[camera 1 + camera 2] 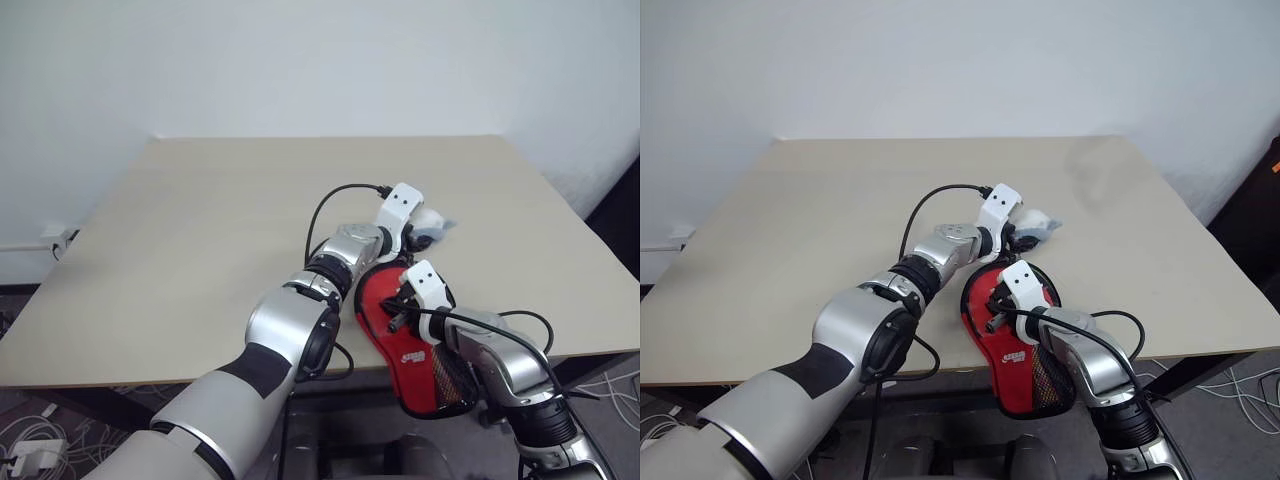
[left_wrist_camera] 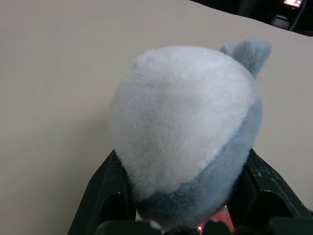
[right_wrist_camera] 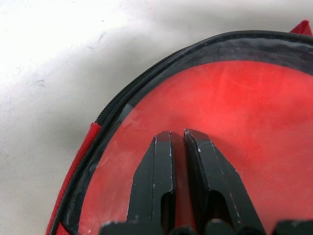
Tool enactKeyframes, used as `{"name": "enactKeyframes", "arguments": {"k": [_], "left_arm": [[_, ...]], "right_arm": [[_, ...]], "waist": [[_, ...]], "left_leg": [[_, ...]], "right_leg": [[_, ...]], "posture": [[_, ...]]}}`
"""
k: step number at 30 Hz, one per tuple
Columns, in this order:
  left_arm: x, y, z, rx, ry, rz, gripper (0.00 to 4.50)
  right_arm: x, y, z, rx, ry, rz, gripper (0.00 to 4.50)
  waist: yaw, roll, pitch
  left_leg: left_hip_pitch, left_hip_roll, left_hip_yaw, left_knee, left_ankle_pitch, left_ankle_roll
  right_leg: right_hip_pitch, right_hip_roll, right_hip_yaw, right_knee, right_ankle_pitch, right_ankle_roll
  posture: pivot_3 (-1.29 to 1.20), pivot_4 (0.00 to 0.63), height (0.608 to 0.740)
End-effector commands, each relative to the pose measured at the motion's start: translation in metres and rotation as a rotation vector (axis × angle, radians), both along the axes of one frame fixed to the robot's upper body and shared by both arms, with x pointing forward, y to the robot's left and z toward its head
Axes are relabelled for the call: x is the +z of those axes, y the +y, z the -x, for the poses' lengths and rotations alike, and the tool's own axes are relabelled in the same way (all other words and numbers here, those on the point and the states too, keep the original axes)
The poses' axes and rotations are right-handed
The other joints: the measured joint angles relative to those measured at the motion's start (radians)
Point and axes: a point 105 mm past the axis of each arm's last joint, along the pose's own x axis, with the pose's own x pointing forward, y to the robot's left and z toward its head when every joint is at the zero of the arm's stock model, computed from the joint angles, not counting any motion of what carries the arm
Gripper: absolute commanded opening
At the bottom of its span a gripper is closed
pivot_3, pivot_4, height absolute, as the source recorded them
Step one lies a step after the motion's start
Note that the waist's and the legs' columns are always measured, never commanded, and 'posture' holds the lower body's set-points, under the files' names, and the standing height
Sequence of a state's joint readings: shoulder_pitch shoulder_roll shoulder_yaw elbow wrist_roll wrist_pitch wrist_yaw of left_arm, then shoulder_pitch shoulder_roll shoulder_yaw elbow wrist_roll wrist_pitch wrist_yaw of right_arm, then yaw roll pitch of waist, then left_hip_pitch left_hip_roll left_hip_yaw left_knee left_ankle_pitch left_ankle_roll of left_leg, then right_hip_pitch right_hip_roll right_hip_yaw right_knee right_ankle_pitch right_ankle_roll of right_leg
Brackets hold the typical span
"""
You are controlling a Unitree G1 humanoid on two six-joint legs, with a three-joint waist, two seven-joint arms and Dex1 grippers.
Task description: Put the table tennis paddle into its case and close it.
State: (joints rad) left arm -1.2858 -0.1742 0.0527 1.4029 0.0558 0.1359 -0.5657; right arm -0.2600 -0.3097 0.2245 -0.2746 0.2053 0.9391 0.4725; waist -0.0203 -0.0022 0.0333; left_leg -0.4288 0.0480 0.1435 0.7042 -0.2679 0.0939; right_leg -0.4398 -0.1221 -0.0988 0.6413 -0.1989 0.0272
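Taking the case (image 1: pixel 405 350) as landmark, one plush toy (image 2: pixel 190 127) — white belly, grey back — was held up above the table just beyond the case's far rim. The left gripper (image 2: pixel 186 215) was clamped around the toy's base, its two black fingers (image 2: pixel 105 196) pressed into the fur on either side. To the right, the right gripper (image 3: pixel 178 147) rested on the case's clear panel with its jaws closed together on nothing, holding the pouch flat against the table near the front edge.

The case lay flat with its black mesh end hanging toward the near edge, and red showed through the clear panel; whether that red was the paddle face or the lining could not be told. The black zip line ran round the rim, and from the wrist view it looked closed along that stretch.

Judged from these views, the case would handle as light, soft and floppy at the edges, the clear panel slick — best taken at the zip pull or the piped rim. The toy would be light and squashy.

Count: one case, one plush toy, one table, two grippers.
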Motion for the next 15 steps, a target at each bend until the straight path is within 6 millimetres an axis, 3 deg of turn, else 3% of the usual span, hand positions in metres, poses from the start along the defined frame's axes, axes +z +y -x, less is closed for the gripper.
{"name": "enactKeyframes", "arguments": {"k": [1,4,5,11,15], "left_arm": [[0.020,-0.048,0.026,-0.154,-0.053,0.103,2.34],[0.018,-0.041,0.022,-0.136,-0.034,0.109,2.34],[0.018,-0.037,0.020,-0.121,-0.030,0.108,2.52],[0.017,-0.032,0.032,-0.283,0.051,0.144,4.38],[0.014,-0.024,0.034,-0.330,0.078,0.129,4.45]], "right_arm": [[-0.030,-0.006,0.010,-0.007,0.126,0.054,0.41],[-0.031,-0.007,0.008,-0.004,0.117,0.064,0.41],[-0.030,-0.007,0.007,-0.007,0.111,0.065,0.41],[-0.024,-0.008,-0.002,-0.009,0.066,0.052,0.41],[-0.012,-0.014,-0.006,0.018,-0.015,0.046,0.41]], "waist": [[0.000,0.000,0.000],[0.000,0.000,0.000],[0.000,0.000,0.000],[-0.001,0.000,0.000],[-0.002,0.000,0.000]], "left_leg": [[0.000,0.000,0.000,0.000,0.000,0.000],[0.000,0.000,0.000,0.000,0.000,0.001],[0.000,0.001,0.000,0.000,0.000,0.001],[0.000,0.001,-0.001,0.001,0.000,0.001],[0.000,0.001,0.000,0.001,0.000,0.001]], "right_leg": [[0.000,0.000,0.000,0.000,0.000,0.000],[0.000,0.000,0.000,0.000,0.000,0.000],[0.000,0.000,0.000,0.000,0.000,0.000],[0.000,0.000,-0.001,0.000,0.000,0.000],[0.000,0.000,0.000,0.000,0.000,0.000]], "posture": [[0.00,0.000,0.724],[0.00,0.000,0.724],[0.00,0.000,0.724],[0.00,0.000,0.724],[0.00,0.000,0.724]]}}
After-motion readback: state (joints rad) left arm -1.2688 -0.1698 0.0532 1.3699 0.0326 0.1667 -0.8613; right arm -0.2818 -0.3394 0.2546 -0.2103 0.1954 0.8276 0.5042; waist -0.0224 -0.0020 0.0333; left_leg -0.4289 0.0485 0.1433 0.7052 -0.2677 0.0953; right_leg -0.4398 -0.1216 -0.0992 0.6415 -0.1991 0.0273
